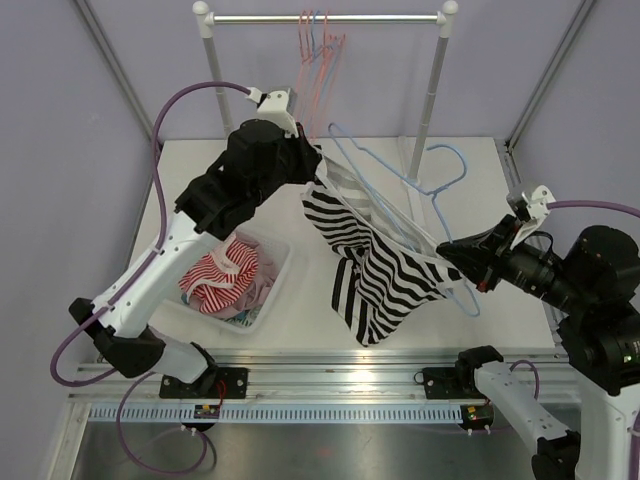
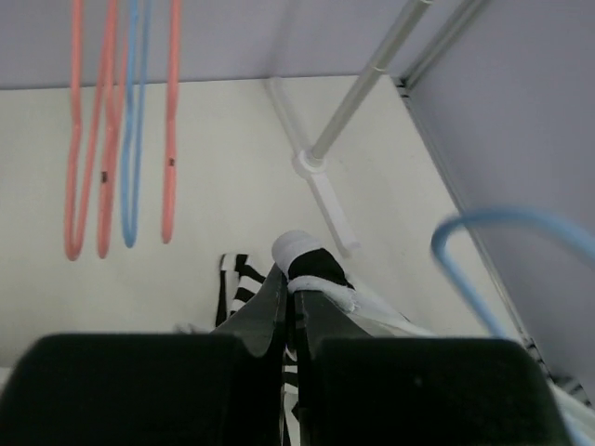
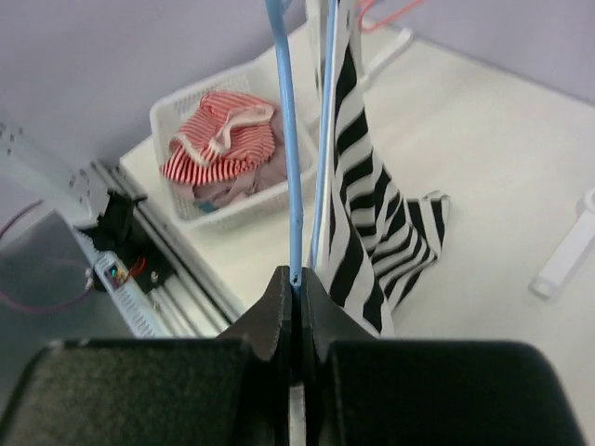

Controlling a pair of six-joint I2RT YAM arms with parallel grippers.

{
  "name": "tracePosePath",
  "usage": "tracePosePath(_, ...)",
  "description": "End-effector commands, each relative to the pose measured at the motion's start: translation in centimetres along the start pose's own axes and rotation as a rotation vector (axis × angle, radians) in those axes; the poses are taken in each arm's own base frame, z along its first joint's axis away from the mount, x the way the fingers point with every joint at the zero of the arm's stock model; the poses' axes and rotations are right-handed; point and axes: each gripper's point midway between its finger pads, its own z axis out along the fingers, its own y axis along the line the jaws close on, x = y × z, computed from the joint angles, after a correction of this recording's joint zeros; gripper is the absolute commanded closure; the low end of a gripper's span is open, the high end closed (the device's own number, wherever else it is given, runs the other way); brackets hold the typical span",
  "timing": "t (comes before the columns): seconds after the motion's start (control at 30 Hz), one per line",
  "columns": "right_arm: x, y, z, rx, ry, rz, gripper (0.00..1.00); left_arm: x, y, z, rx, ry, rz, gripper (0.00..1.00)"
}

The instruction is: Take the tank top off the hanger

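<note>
Overhead, the black-and-white striped tank top (image 1: 385, 275) hangs stretched between the 2 arms above the middle of the table (image 1: 500, 310), sloping down from its far left end toward the near right. It is draped on the light blue hanger (image 3: 285, 139), whose wire runs through the garment and sticks out on both sides, with the hook pointing toward the far right corner. The left gripper (image 2: 290, 288) is held high over the far half of the table with its jaws closed tight, pinching the white-trimmed upper edge of the tank top. The right gripper (image 3: 296, 279) reaches in from the right edge, its jaws clamped shut on the thin blue wire of the hanger, just beside the striped cloth. From the right wrist view, the lower end of the tank top spreads out low over the table, though I cannot tell for sure whether it touches. A white basket (image 3: 244, 206) sits by the near left corner and holds a bundled red-and-white striped garment (image 1: 220, 275). Along the far edge stands a clothes rail (image 1: 320, 18), with several red and blue spare hangers (image 1: 322, 50) hooked on it near its middle.
</note>
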Motion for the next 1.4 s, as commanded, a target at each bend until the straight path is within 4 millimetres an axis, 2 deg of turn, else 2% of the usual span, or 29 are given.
tracePosePath(0.0, -4.2, -0.4, -0.1, 0.046, -0.229, -0.033, 1.00, -2.0, -4.8, -3.8, 0.312, -0.047, -0.036, 1.00)
tracePosePath(0.03, -7.1, 0.0, -0.2, 0.026, -0.358, -0.075, 1.00, -0.5, -6.0, -4.0, 0.384, -0.035, -0.019, 1.00)
tracePosePath(0.07, -6.4, -0.4, 1.2, -0.015, -0.374, 0.016, 1.00, 0.5, -7.0, -4.7, 0.443, -0.030, 0.004, 1.00)
tracePosePath(0.1, -9.8, 1.6, 0.2, -0.112, -0.546, -0.078, 1.00, 2.2, -8.7, -6.5, 0.560, -0.018, 0.052, 1.00)
tracePosePath(0.13, -10.3, 1.8, 0.5, -0.157, -0.601, -0.068, 1.00, 1.5, -10.0, -8.2, 0.631, -0.049, 0.070, 1.00)
tracePosePath(0.17, -9.5, 1.3, 1.8, -0.210, -0.620, 0.026, 1.00, 4.5, -10.2, -8.3, 0.670, 0.006, 0.100, 1.00)
tracePosePath(0.23, -11.6, 2.1, 1.1, -0.287, -0.772, -0.031, 1.00, 6.8, -11.8, -10.9, 0.811, 0.027, 0.165, 1.00)
tracePosePath(0.27, -11.4, 1.7, 1.7, -0.302, -0.786, 0.000, 1.00, 9.5, -11.4, -10.7, 0.822, 0.080, 0.185, 1.00)
tracePosePath(0.3, -11.6, 1.3, 2.1, -0.311, -0.804, -0.004, 1.00, 11.0, -11.4, -11.3, 0.874, 0.114, 0.213, 1.00)
tracePosePath(0.33, -12.8, 1.8, 1.0, -0.329, -0.895, -0.049, 1.00, 12.0, -11.2, -11.7, 0.889, 0.136, 0.225, 1.00)
tracePosePath(0.37, -12.5, 1.0, 1.7, -0.327, -0.902, -0.009, 1.00, 13.9, -10.3, -11.2, 0.864, 0.180, 0.228, 1.00)
tracePosePath(0.4, -13.1, 0.3, 1.5, -0.289, -0.937, 0.008, 1.00, 14.2, -9.1, -10.2, 0.780, 0.178, 0.215, 1.00)
tracePosePath(0.5, -13.2, -3.4, 3.1, -0.057, -0.815, 0.066, 1.00, 15.8, -6.0, -8.6, 0.597, 0.208, 0.201, 1.00)
tracePosePath(0.57, -11.6, -6.2, 4.4, 0.110, -0.661, 0.117, 1.00, 16.9, -4.5, -8.1, 0.524, 0.245, 0.200, 1.00)
tracePosePath(0.67, -9.0, -9.3, 5.8, 0.268, -0.468, 0.170, 1.00, 17.6, -3.0, -7.3, 0.427, 0.263, 0.179, 0.99)
tracePosePath(0.73, -7.8, -10.2, 6.1, 0.325, -0.369, 0.204, 1.00, 17.7, -2.3, -6.8, 0.374, 0.266, 0.167, 0.95)
tracePosePath(0.8, -6.2, -11.4, 7.1, 0.364, -0.282, 0.246, 1.00, 18.0, -2.1, -6.4, 0.340, 0.278, 0.167, 0.81)
tracePosePath(0.83, -6.8, -11.3, 6.9, 0.370, -0.281, 0.239, 1.00, 17.9, -2.0, -6.4, 0.329, 0.285, 0.172, 0.72)
tracePosePath(0.87, -6.6, -11.8, 7.4, 0.384, -0.258, 0.247, 1.00, 17.8, -1.8, -6.2, 0.305, 0.286, 0.177, 0.47)
tracePosePath(0.93, -6.9, -11.8, 7.2, 0.394, -0.234, 0.245, 1.00, 17.8, -1.2, -6.5, 0.269, 0.313, 0.195, 0.38)
tracePosePath(0.97, -6.7, -12.4, 7.9, 0.404, -0.205, 0.255, 1.00, 16.8, -1.3, -6.7, 0.263, 0.293, 0.200, 0.34)
tracePosePath(1.1, -6.9, -13.4, 9.0, 0.431, -0.145, 0.265, 1.00, 14.6, 0.5, -8.3, 0.169, 0.260, 0.225, 0.01)
tracePosePath(1.13, -8.0, -13.2, 9.0, 0.430, -0.160, 0.250, 1.00, 13.8, 0.8, -9.0, 0.160, 0.240, 0.222, 0.01)
tracePosePath(1.2, -8.0, -14.4, 10.4, 0.463, -0.131, 0.251, 1.00, 12.8, 2.3, -9.9, 0.096, 0.224, 0.229, 0.01)
tracePosePath(1.23, -9.3, -13.5, 10.8, 0.443, -0.147, 0.229, 1.00, 12.2, 2.8, -10.6, 0.084, 0.210, 0.229, 0.01)
tracePosePath(1.27, -9.0, -14.4, 12.3, 0.468, -0.123, 0.229, 1.00, 11.6, 3.4, -11.0, 0.058, 0.191, 0.231, 0.01)
tracePosePath(1.3, -10.5, -14.0, 12.3, 0.467, -0.142, 0.206, 1.00, 11.6, 4.1, -11.6, 0.038, 0.201, 0.242, 0.01)
tracePosePath(1.33, -10.0, -14.0, 14.3, 0.458, -0.107, 0.203, 1.00, 11.1, 4.7, -12.5, 0.032, 0.182, 0.241, 0.01)
tracePosePath(1.37, -10.3, -14.5, 14.8, 0.489, -0.108, 0.198, 1.00, 10.7, 5.4, -13.0, 0.011, 0.169, 0.257, 0.01)
